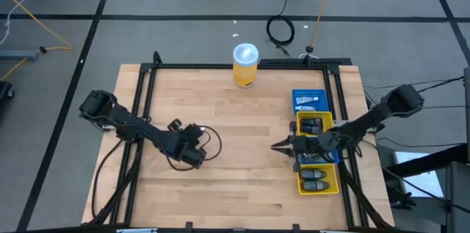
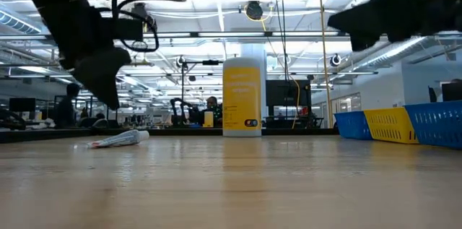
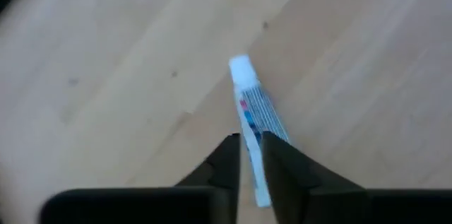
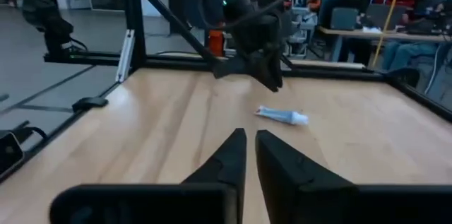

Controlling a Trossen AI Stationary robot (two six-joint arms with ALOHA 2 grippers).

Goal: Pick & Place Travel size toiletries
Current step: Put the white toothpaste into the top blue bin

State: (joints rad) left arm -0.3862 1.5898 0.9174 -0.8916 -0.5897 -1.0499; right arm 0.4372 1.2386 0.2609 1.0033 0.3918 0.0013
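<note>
Fingers of the left claw (image 3: 251,139) fill the bottom of the left wrist view. They're parted by just a narrow slit with nothing pinched in it, and you can see the little tube (image 3: 254,107) through the gap. From table height it's clear the tube is lying flat on the worktop (image 1: 220,189) on the left side. The claw hangs above it and isn't touching it.

It's a small white-silver tube with blue marks and a white cap on one end. My guess is it weighs next to nothing and has a soft, squishy body, probably a bit slick. If you clamp hard in the middle it'll likely dent or squirt sideways out of the grip. I'd spread the fingers wider, drop straight down and close across the narrow width of the body, towards the cap end, where it should be stiffer. It lies really low on the wood, so the fingertips would have to get almost down to the surface, otherwise they'd just roll it away.

Over on the right, the right claw (image 1: 277,145) hovers just beside the yellow bin (image 1: 299,181). Its fingers are near enough pressed together and it's empty. That bin already has dark oblong pieces (image 1: 317,178) in it, and a blue bin (image 1: 295,95) sits behind it. The yellow canister (image 1: 245,64) stands at the far edge, well apart from everything.
</note>
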